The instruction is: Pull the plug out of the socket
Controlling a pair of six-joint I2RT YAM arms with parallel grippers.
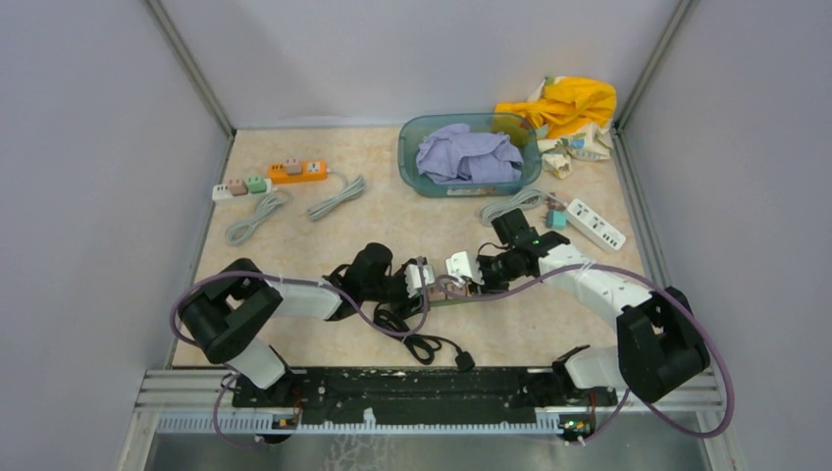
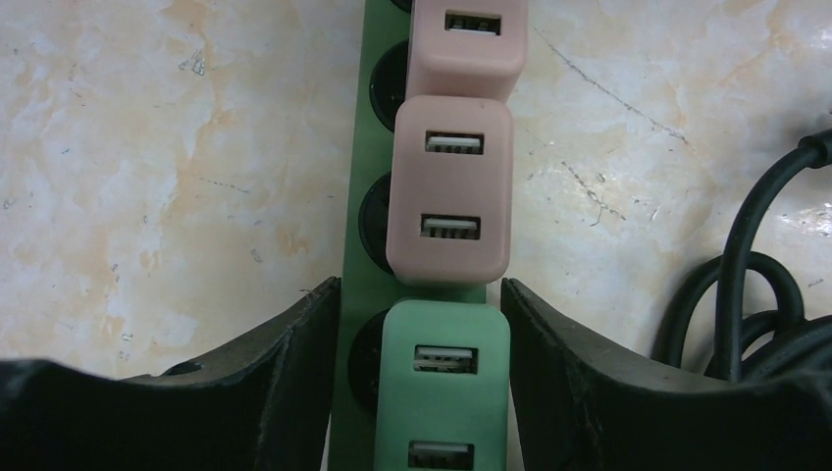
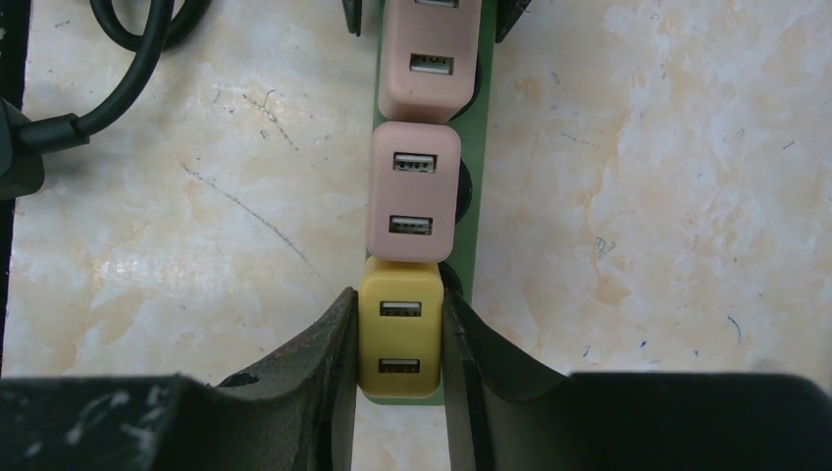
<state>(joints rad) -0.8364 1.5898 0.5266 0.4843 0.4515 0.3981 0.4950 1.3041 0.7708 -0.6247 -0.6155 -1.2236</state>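
Note:
A green power strip (image 2: 353, 294) lies mid-table (image 1: 449, 294) with four USB plugs in a row. The green plug (image 2: 443, 383) is at one end, two pink plugs (image 2: 449, 191) (image 3: 413, 191) in the middle, the yellow plug (image 3: 399, 339) at the other end. My left gripper (image 2: 420, 324) (image 1: 420, 278) straddles the green plug. One finger touches the strip's left edge, the other the plug's right side. My right gripper (image 3: 397, 324) (image 1: 471, 275) is shut on the yellow plug, both fingers pressed to its sides.
A coiled black cable (image 1: 422, 339) (image 2: 746, 294) (image 3: 118, 59) lies beside the strip. At the back are a teal basin (image 1: 407, 147) with purple cloth, an orange strip (image 1: 297, 172), a white strip (image 1: 596, 223) and yellow cloth (image 1: 564, 103).

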